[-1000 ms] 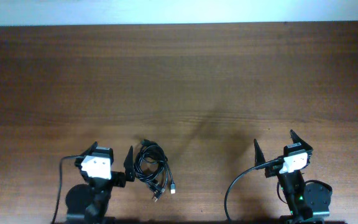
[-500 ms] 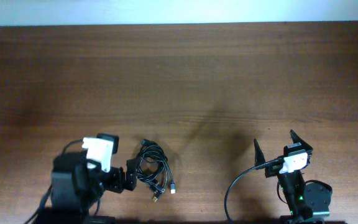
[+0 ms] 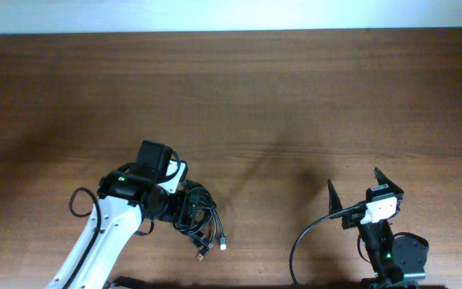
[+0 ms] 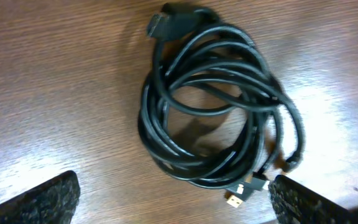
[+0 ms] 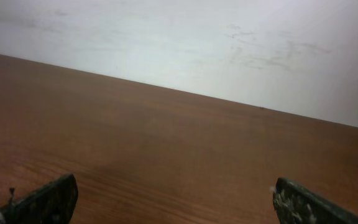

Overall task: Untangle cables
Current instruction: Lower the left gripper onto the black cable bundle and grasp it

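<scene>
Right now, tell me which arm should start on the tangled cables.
Left. The left arm hangs right over the cables, jaws open; the right arm sits far off to the side, with no cable in its wrist view.

Brown wood table (image 5: 166, 149), white wall (image 5: 185, 43) behind — fingers (image 5: 42, 202) spread wide

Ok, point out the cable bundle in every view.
Overhead: cable bundle lies low in the picture, left of centre.
Left wrist: cable bundle fills the middle of the picture.
Right wrist: not in it.
Shared landmark: the wooden table, seen in all three views.
</scene>
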Action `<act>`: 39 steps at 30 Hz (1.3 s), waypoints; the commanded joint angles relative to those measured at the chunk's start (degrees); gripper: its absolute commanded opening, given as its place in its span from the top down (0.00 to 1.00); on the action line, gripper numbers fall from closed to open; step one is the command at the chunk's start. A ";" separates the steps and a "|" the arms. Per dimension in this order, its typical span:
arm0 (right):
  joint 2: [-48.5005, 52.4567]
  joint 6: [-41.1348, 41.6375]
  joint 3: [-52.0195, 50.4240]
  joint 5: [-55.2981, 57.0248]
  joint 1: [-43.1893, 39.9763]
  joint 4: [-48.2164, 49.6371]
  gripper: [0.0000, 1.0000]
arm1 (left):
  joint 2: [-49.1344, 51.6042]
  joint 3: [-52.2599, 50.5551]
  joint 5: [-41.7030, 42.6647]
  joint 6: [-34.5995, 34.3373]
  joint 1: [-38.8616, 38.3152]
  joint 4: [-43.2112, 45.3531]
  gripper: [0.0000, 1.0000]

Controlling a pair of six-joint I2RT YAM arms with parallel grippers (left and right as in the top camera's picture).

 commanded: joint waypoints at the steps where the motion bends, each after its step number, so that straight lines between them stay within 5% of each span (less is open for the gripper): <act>1: -0.59 -0.35 -0.28 0.11 -0.24 -0.37 0.01 | 2.10 0.85 -5.57 -3.43 -2.34 0.22 0.01; 12: -0.59 -0.35 -0.28 0.11 -0.24 -0.37 0.01 | 5.90 -5.62 -6.78 -3.39 -3.15 10.75 0.01; 39: -0.59 -0.35 -0.28 0.11 -0.24 -0.37 0.01 | 19.08 -6.88 -9.97 -3.39 -3.15 18.18 0.01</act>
